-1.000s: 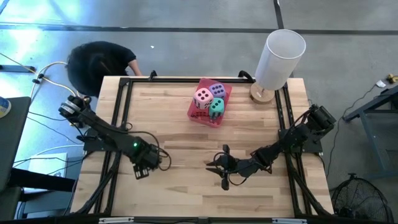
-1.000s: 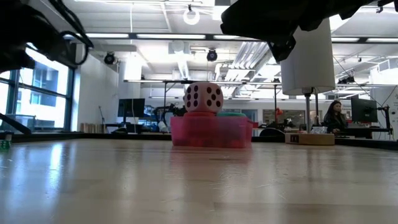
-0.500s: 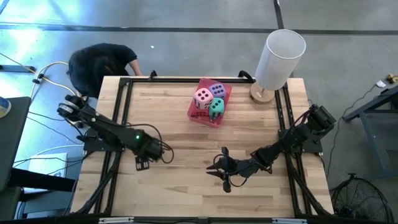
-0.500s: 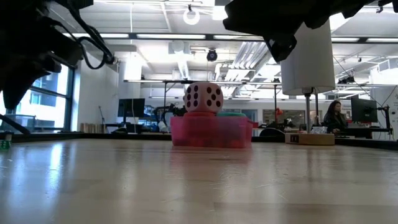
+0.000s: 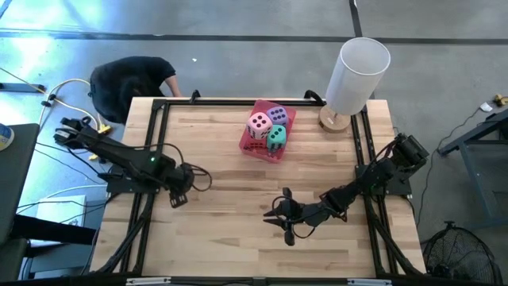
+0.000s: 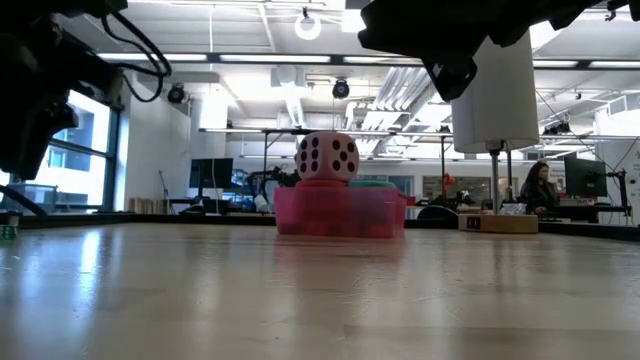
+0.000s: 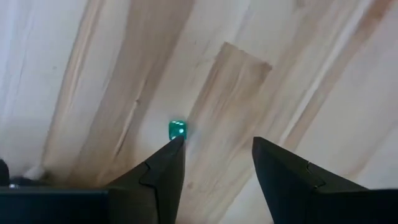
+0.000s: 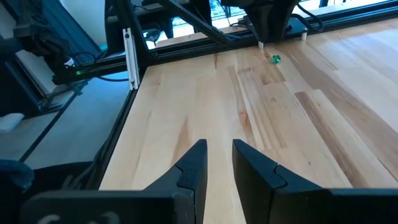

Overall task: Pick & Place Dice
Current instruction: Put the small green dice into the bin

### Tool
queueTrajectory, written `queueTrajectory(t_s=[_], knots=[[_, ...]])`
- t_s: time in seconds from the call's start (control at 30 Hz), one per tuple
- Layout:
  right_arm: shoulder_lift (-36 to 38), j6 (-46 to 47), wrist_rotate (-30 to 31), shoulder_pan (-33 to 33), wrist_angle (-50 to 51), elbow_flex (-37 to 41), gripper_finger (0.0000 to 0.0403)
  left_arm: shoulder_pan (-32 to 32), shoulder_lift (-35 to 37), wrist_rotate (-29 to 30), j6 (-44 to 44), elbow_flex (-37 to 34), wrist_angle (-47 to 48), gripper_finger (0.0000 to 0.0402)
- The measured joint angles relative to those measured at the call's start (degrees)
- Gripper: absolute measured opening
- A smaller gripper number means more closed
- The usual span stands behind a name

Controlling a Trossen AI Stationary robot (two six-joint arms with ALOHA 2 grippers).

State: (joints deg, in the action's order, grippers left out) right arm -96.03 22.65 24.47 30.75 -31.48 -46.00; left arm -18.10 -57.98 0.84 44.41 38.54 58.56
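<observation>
Three dice sit in a pink tray (image 5: 252,144) at the table's far middle: a pink die (image 5: 259,123), a purple die (image 5: 277,115) and a teal die (image 5: 275,137). In the low view the pink die (image 6: 327,157) stands above the tray's rim (image 6: 340,212). My left gripper (image 5: 176,196) hangs open over the table's left side, pointing down, with nothing between its fingers (image 7: 217,146). My right gripper (image 5: 276,216) is held well above the near middle of the table. Its fingers (image 8: 219,149) stand a narrow gap apart on nothing.
A tiny green die (image 7: 177,129) lies on the wood just beyond my left fingertips, also seen as the die (image 8: 275,59) from the right wrist. A white cylinder on a wooden base (image 5: 357,73) stands at the far right corner. A person (image 5: 131,79) is beyond the far left corner.
My left gripper has moved a little toward the table's far edge, tipping further downward; its fingers keep the same gap. The dice and tray lie as before.
</observation>
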Motion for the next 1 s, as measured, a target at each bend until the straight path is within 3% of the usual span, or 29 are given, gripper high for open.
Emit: queueTrajectory(t_s=[0.13, 0.67, 1.0], knots=[[0.0, 0.0, 0.8, -0.1, -0.2, 0.0, 0.0065, 1.8, -0.6, -0.1, 4.8, -0.1, 0.3, 0.0179], [0.0, -0.4, 0.9, -0.1, 0.4, 0.0, 0.0065, 4.1, -8.3, 1.0, -9.3, -0.1, 0.3, 0.0179], [0.0, -0.4, 0.5, -0.1, 1.2, 0.0, 0.0065, 4.8, -8.3, 1.4, 0.4, -2.6, 0.3, 0.0179]])
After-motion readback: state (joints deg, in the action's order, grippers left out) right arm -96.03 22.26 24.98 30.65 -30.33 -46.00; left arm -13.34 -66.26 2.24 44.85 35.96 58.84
